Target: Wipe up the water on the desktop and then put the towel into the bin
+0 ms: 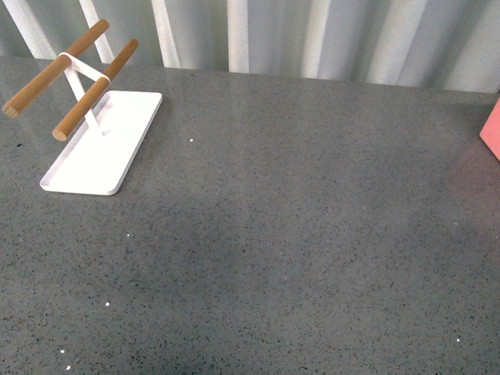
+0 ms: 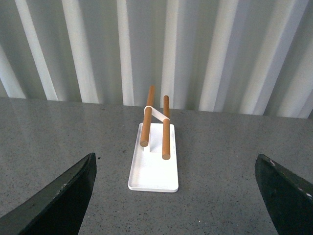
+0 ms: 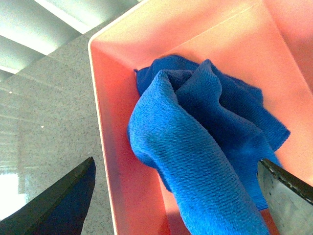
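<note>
The bright blue towel (image 3: 205, 142) lies crumpled inside the salmon-pink bin (image 3: 112, 98) in the right wrist view. My right gripper (image 3: 176, 205) hangs open above it, its dark fingers (image 3: 58, 205) spread wide to either side of the cloth and not touching it. In the front view only a pink corner of the bin (image 1: 492, 129) shows at the right edge of the dark-grey desktop (image 1: 297, 234), and neither arm appears there. My left gripper (image 2: 176, 200) is open over bare desktop (image 2: 215, 196), with nothing between its fingers (image 2: 58, 200).
A white flat-based rack with two wooden bars (image 1: 98, 137) stands at the desktop's back left; the left wrist view shows the rack (image 2: 154, 156) ahead of the left gripper. Pale vertical slats (image 1: 312, 35) run behind the desktop's far edge.
</note>
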